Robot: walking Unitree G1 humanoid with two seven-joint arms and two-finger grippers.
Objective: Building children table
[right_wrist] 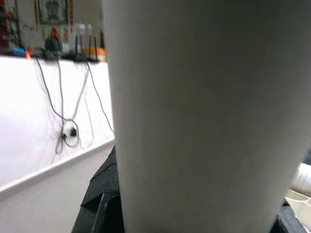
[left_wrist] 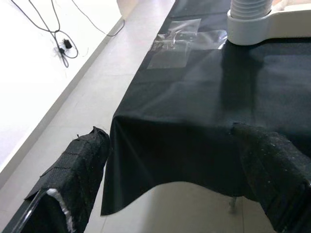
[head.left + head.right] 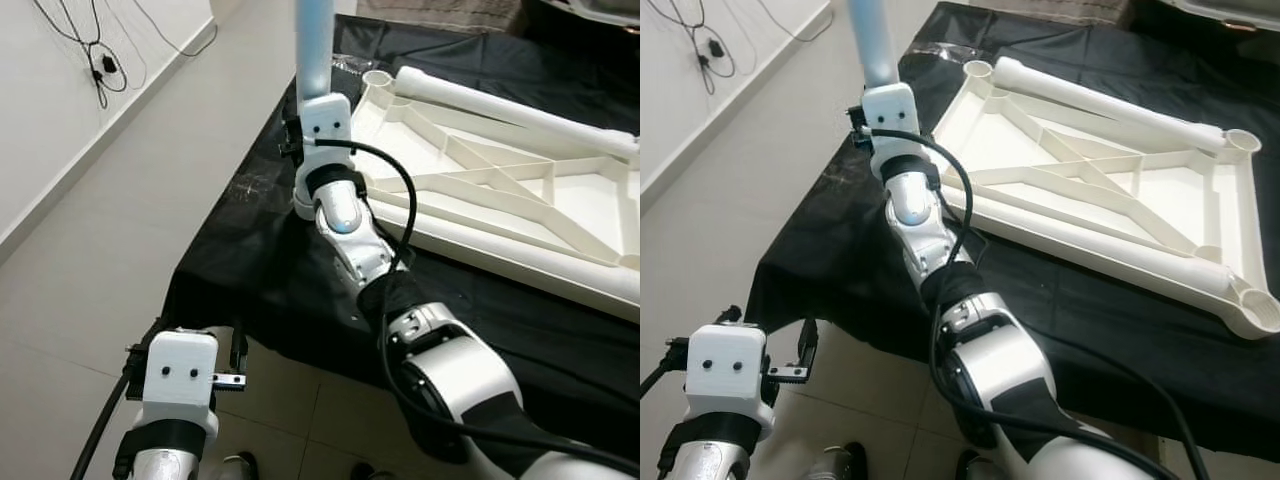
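The right gripper (image 3: 872,125) is closed around a pale blue table leg (image 3: 871,40), which is held upright at the near left corner of an upturned white tabletop (image 3: 1095,175). In the right wrist view the leg (image 1: 204,116) is seen pressed close against the camera, so a firm grasp is judged. The foot of the leg is seated in a round socket (image 2: 249,29) at that corner, where ribbed threads can be made out just above the socket rim.

The step in hand is judged to be the fitting of this leg into its socket. The leg should be kept truly vertical while it is pressed or turned, since a tilt would likely bind the threads. The tabletop may slide on the cloth if force is applied sideways, so pressure should be directed straight down.

The left gripper (image 3: 232,365) is held low beside the table edge over the floor, its fingers (image 2: 77,170) spread wide and empty.

The tabletop lies underside up on a black cloth (image 3: 260,270) and is seen to be braced by diagonal ribs, with open round sockets (image 3: 1242,141) at the other corners. Clear tape is stuck on the cloth near the socket.
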